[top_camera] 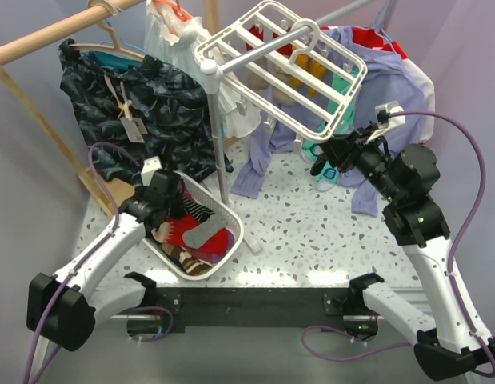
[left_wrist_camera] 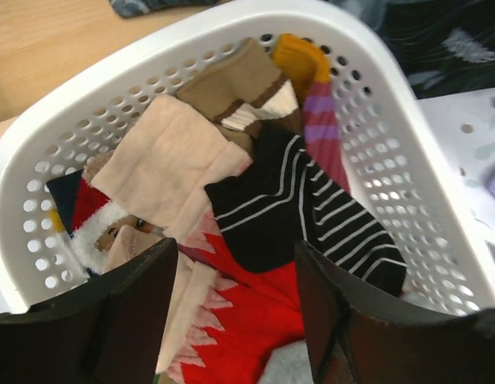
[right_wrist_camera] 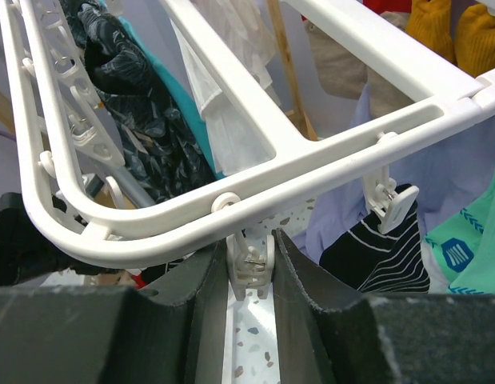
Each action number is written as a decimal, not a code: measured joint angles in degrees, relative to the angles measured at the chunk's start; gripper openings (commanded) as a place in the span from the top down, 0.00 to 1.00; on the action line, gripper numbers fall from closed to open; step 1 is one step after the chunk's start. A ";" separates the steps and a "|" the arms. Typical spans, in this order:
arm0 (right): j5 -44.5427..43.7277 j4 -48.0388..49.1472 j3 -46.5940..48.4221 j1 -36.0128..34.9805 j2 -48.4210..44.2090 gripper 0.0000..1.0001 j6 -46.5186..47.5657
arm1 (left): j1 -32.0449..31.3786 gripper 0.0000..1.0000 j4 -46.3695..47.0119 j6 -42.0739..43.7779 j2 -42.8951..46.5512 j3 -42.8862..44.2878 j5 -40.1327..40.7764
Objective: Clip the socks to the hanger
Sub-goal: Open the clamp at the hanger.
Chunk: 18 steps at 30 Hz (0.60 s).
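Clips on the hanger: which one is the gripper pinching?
The empty clip under the hanger's rim, squeezed by the right gripper. The other clip, further right, holds a black striped sock.

1. The basket (left_wrist_camera: 391,120) is stuffed with cloth; the left gripper (left_wrist_camera: 235,252) has room only between its two spread fingers.
2. The hanger (right_wrist_camera: 311,160) bar blocks the way above the right gripper (right_wrist_camera: 251,248); a white clip (right_wrist_camera: 251,268) is pinched in its gap.
3. Bare table (top_camera: 311,232) lies right of the pole (top_camera: 223,160).
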State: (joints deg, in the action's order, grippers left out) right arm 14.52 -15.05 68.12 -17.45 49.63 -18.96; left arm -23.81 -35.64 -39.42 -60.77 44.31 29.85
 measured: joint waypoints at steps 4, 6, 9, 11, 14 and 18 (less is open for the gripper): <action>0.00 0.02 0.00 0.00 -0.02 0.85 -0.02 | 3.52 0.44 3.06 0.24 -1.79 -2.43 -2.16; 0.00 0.00 0.00 0.00 -0.02 0.85 -0.02 | 4.39 0.48 4.81 0.46 -2.97 -3.45 -3.06; 0.00 0.00 0.00 0.00 -0.02 0.85 0.00 | 4.92 0.55 6.97 0.66 -4.92 -4.39 -4.17; 0.00 0.00 0.00 0.00 -0.02 0.85 0.00 | 5.25 0.56 8.33 0.87 -5.86 -4.87 -4.63; 0.00 0.00 0.00 0.00 -0.02 0.85 0.00 | 5.70 0.55 9.99 1.05 -7.28 -4.96 -5.03; 0.00 0.00 0.00 0.00 -0.02 0.85 0.02 | 6.08 0.48 12.07 1.05 -9.75 -4.96 -5.66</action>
State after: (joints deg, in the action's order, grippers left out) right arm 14.52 -15.05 68.12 -17.45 49.60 -18.94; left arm -17.74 -23.57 -38.37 -70.52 39.35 24.18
